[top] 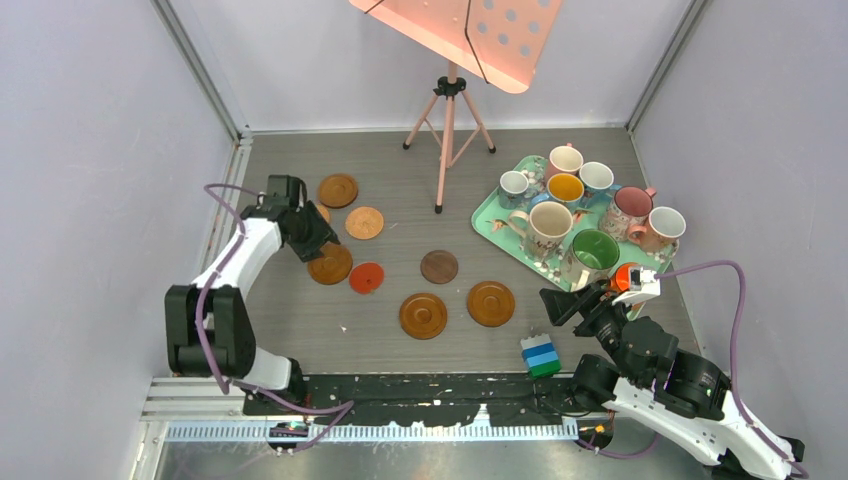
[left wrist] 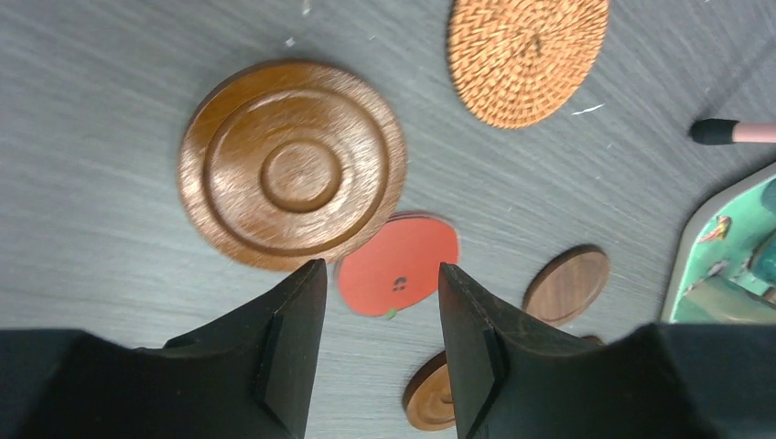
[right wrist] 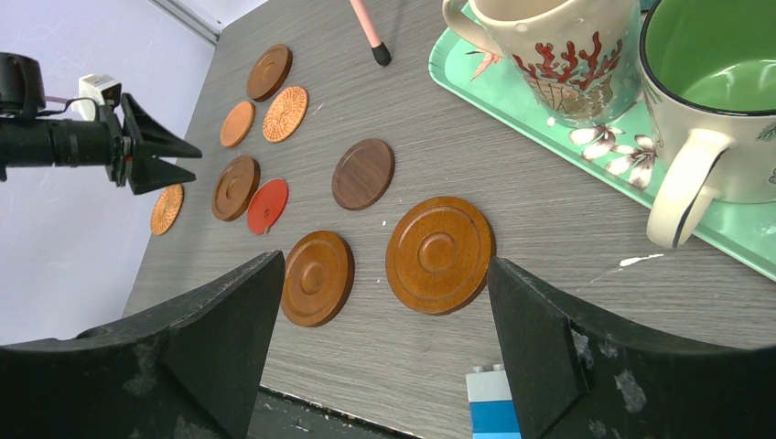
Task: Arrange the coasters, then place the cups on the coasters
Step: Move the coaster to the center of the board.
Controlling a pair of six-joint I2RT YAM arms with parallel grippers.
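The left gripper [left wrist: 380,274] is hanging over the grey table [top: 450,350]. Its jaws are partly open and are holding nothing. Below it, a red coaster [left wrist: 400,263] is lying just beside a big grooved brown coaster [left wrist: 291,165]. More coasters are lying around the left and middle of the table. The right gripper [right wrist: 384,265] is gaping wide and empty near the mint tray [top: 490,222]. The cups [top: 565,187] are standing on that tray.

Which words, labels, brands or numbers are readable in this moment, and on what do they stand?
No text can be read in any view.
Red coaster: small dark marks near its middle, too small and blurred to read.
Coral-patterned mug: pictures only, no lettering visible.
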